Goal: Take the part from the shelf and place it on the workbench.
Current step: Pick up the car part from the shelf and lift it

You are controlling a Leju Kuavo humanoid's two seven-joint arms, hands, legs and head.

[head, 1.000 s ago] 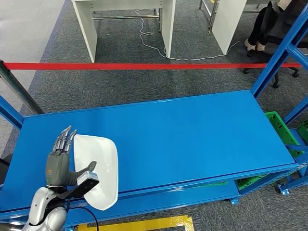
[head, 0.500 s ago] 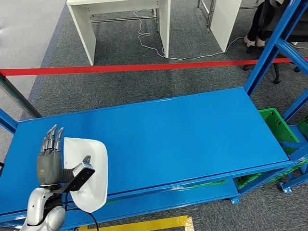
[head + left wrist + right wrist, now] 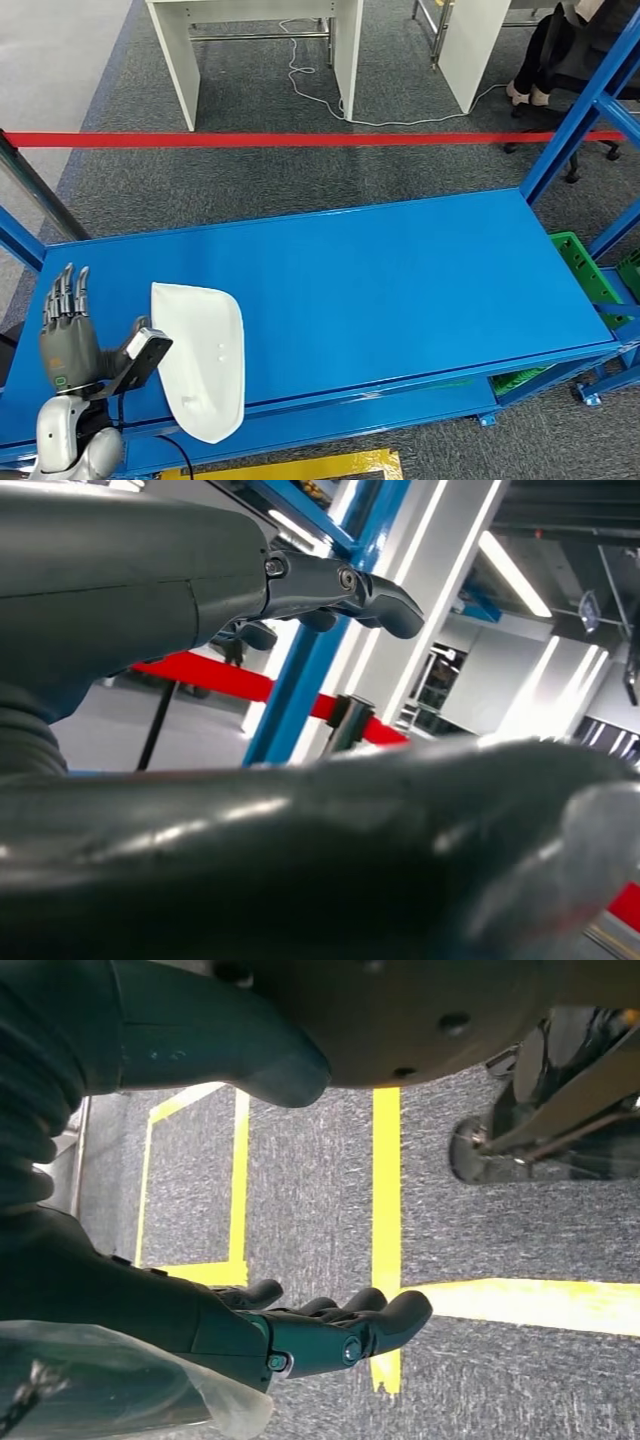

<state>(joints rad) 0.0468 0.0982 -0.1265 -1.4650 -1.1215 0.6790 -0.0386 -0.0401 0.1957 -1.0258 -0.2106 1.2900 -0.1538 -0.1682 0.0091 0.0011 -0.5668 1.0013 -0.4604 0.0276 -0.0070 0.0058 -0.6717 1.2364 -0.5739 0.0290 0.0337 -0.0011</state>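
Observation:
The white curved part (image 3: 202, 360) lies flat on the blue workbench top (image 3: 377, 270), near its front left corner, with one end reaching just past the front edge. My left hand (image 3: 69, 335) stands just left of the part, fingers straight and apart, holding nothing. Its thumb (image 3: 143, 350) reaches toward the part's left edge; I cannot tell whether it touches. In the left wrist view the left hand's fingers (image 3: 332, 585) and thick thumb (image 3: 317, 850) have nothing between them. My right hand (image 3: 324, 1330) hangs beside my body over the carpet, fingers stretched out and empty.
Blue uprights (image 3: 573, 120) rise at the bench's right end, with green crates (image 3: 585, 265) low beside them. A red line (image 3: 302, 139) crosses the grey carpet behind the bench. White desks (image 3: 256, 40) stand farther back. A seated person's legs (image 3: 540, 60) are at the far right. Yellow tape (image 3: 386, 1190) marks the floor.
My left hand has let go of the white part and drawn away to the left; its thumb no longer lies over the part. The part stays on the bench. The camera swayed slightly.

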